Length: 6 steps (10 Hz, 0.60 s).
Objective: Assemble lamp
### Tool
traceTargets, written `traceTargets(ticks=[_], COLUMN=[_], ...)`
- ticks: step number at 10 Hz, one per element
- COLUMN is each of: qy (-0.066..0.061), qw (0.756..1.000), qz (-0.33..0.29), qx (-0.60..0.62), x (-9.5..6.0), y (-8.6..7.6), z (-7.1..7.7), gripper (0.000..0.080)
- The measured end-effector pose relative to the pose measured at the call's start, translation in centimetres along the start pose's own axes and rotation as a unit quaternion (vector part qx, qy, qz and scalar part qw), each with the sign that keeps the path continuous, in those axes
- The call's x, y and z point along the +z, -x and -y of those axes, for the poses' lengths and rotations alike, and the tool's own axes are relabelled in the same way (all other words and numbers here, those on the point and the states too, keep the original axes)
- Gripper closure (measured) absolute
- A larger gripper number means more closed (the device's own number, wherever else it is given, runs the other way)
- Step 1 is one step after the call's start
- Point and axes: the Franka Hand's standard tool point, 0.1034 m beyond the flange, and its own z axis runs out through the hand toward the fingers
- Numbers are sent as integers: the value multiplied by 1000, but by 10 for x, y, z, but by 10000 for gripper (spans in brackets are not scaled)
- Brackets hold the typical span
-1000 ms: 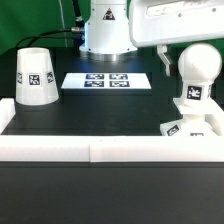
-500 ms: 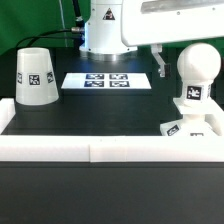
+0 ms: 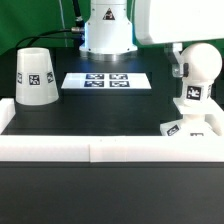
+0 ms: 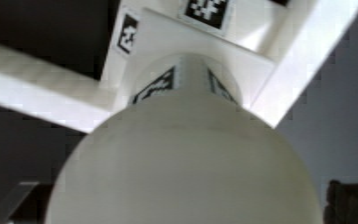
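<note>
The bulb [image 3: 200, 68] is seen upright on the base [image 3: 177, 128] at the exterior view's right. The gripper [image 3: 177, 60] is held just beside the bulb's round head; its fingers are apart. The shade [image 3: 35, 75] is set well apart, at the left.

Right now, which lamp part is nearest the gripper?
The bulb, upright on the base at the exterior view's right: the gripper is at its round head. The shade sits apart, at the exterior view's left.
</note>
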Motion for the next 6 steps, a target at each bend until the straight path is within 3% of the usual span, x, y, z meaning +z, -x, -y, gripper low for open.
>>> traceTargets(ticks=[6], qy=[6], qw=[966], qz=[33], qx=[-255], x=[-5], y=[-1], z=[-8], gripper=[101])
